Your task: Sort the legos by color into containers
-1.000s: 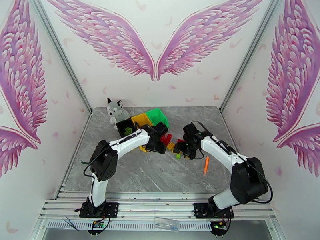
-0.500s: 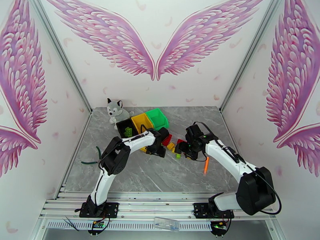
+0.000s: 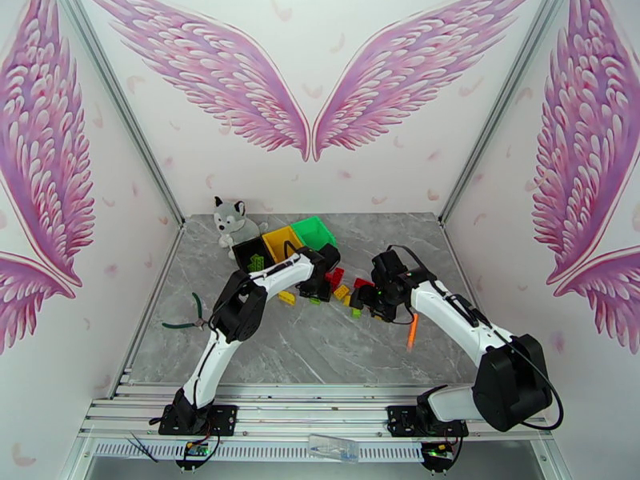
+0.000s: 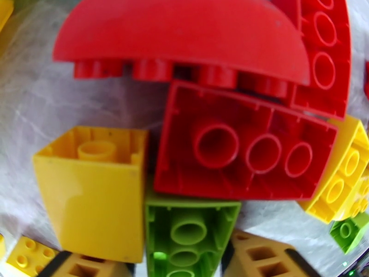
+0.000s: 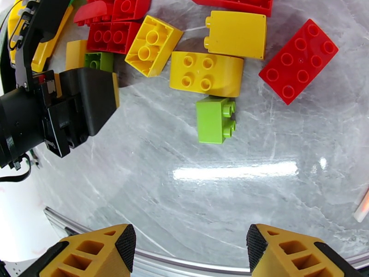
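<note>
A ribbed metal rail (image 3: 320, 410) edges the glossy, grey, marble-look table (image 3: 320, 354). Over bare tabletop the right gripper (image 5: 191, 255) hangs released, its latticed yellow fingers wide apart. The left gripper (image 4: 182, 266) clenches an upturned, hollow green brick (image 4: 189, 227) in the heap of studded plastic bricks (image 3: 340, 288) mid-table. Beyond stand three joined bins (image 3: 284, 240), then white walls (image 3: 320, 186) painted with pink wings.

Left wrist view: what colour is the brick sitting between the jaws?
The brick is light green, shown best in the left wrist view.
</note>
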`<state>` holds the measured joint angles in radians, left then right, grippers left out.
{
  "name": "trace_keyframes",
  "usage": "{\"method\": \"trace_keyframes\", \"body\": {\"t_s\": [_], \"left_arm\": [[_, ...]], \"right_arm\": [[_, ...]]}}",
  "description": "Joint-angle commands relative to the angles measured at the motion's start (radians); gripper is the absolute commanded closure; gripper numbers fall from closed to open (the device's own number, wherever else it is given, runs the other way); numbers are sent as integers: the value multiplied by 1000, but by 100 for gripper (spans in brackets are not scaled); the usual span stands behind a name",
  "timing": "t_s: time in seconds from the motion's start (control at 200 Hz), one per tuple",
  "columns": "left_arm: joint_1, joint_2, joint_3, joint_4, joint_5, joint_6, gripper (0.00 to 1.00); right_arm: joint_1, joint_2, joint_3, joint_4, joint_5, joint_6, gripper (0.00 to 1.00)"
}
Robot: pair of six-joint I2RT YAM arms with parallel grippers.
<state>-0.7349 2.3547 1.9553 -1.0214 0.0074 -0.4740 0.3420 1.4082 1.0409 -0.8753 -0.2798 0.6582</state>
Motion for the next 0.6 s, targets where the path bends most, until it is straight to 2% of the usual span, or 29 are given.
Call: {"method": "trace_keyframes", "body": {"t_s": [0.0,0.165,0.34,0.595], "left_arm": [[-2,-10,7,-13,3,12,60],[-4,-112,-83,22,1,3,66],[14,-264,-207,47,-32,-17,66],[159,-467,-354,51,-89,-25,67]], "right_arm": [[0,10,19,3,1,16,30],[4,52,38,35,-28,15,31],[45,138,98,61,-52,9,32],[152,303,275,55,-61,-5,32]]}}
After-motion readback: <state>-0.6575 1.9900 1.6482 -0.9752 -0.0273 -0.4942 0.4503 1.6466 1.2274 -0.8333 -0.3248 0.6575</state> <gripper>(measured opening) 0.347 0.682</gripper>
